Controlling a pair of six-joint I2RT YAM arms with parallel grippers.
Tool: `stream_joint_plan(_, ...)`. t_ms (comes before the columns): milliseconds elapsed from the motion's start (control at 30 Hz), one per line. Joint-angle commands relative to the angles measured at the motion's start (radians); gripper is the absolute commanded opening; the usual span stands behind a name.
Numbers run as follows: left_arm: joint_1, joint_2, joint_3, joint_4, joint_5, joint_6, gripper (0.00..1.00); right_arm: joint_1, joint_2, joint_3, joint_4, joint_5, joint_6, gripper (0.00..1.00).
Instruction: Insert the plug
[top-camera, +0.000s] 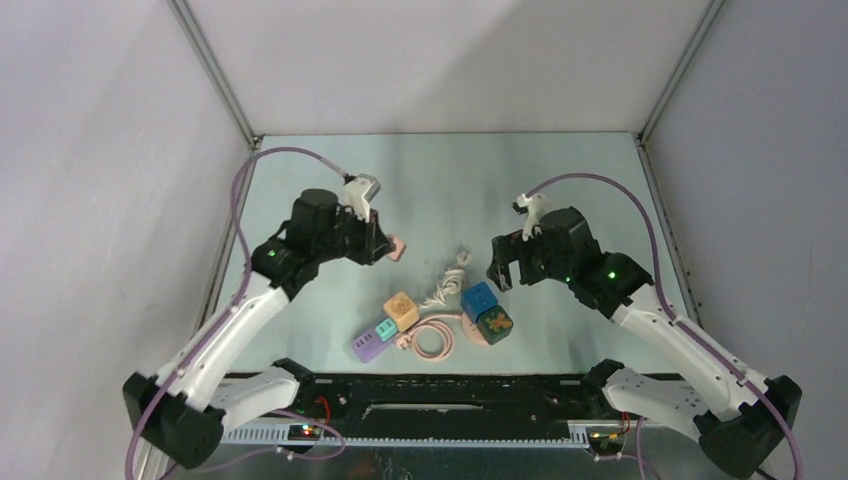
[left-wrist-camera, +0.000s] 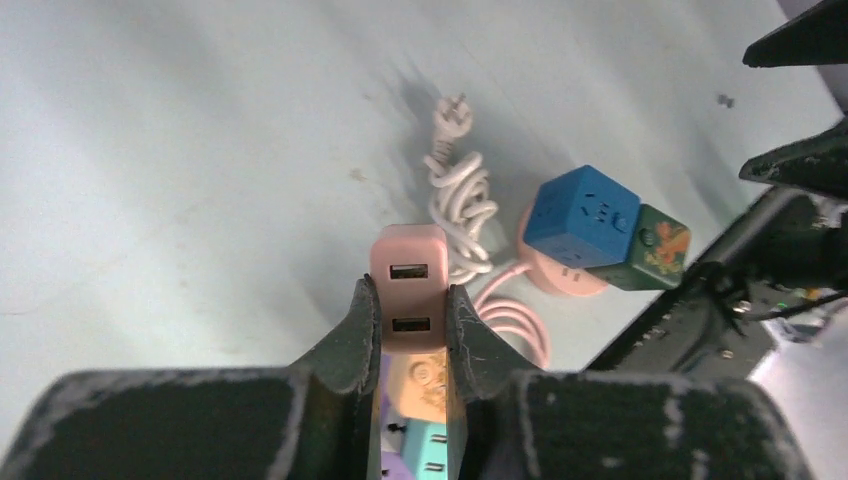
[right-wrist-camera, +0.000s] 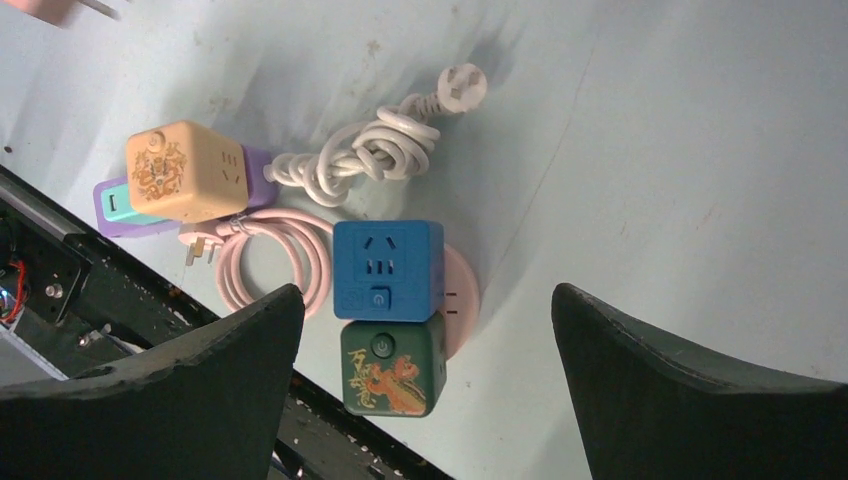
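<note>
1. Your left pincer (left-wrist-camera: 412, 318) is clamped on the pink plug (left-wrist-camera: 408, 262); the plug's end pokes out beyond it.
2. Your right pincer (right-wrist-camera: 428, 300) stands wide apart over the blue socket cube (right-wrist-camera: 388, 268) on the counter (right-wrist-camera: 650, 150).

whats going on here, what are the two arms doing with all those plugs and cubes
The left gripper is shut on a pink USB adapter, held up off the table. The right gripper is open and empty, hovering above the blue cube socket and green cube. The white cord lies bundled, its plug free on the table, not inserted.
</note>
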Motion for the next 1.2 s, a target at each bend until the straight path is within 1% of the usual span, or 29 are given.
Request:
stream_joint_plan(0, 0.003, -0.138, 0.013, -0.051, -0.147, 0.173, 0.00, -0.067, -0.048, -0.034, 0.021, -0.090, 0.014, 0.95)
stream_joint_plan(67, 0.003, -0.188, -0.018, -0.028, -0.143, 0.196, 0.00, -0.093, -0.054, -0.047, 0.015, -0.114, 0.016, 0.95)
stream_joint_plan(167, 0.003, -0.240, -0.065, 0.020, -0.056, 0.271, 0.00, -0.130, -0.055, -0.065, 0.005, -0.149, 0.021, 0.95)
stream_joint_plan(267, 0.004, -0.256, -0.087, 0.041, 0.021, 0.290, 0.00, -0.166, -0.062, -0.091, 0.003, -0.182, 0.031, 0.95)
stream_joint_plan(333, 0.002, -0.244, -0.096, 0.052, 0.122, 0.322, 0.00, -0.194, -0.069, -0.113, 0.005, -0.197, 0.046, 0.95)
stream_joint_plan(467, -0.003, -0.195, -0.093, 0.089, 0.223, 0.305, 0.00, -0.245, -0.092, -0.160, 0.012, -0.235, 0.066, 0.95)
stream_joint_plan(567, -0.032, -0.151, -0.083, 0.122, 0.255, 0.287, 0.00, -0.274, -0.108, -0.187, 0.008, -0.255, 0.072, 0.95)
stream_joint_plan(667, -0.096, -0.095, -0.054, 0.123, 0.212, 0.290, 0.00, -0.304, -0.129, -0.207, -0.010, -0.257, 0.073, 0.95)
stream_joint_plan(800, -0.189, 0.007, 0.026, 0.070, 0.151, 0.287, 0.00, -0.348, -0.165, -0.232, -0.026, -0.253, 0.072, 0.95)
stream_joint_plan(1067, -0.339, 0.224, 0.223, -0.046, 0.014, 0.232, 0.00, -0.402, -0.183, -0.236, -0.023, -0.269, 0.078, 0.95)
stream_joint_plan(1167, -0.395, 0.315, 0.320, -0.113, -0.073, 0.222, 0.00, -0.430, -0.191, -0.236, -0.027, -0.283, 0.084, 0.95)
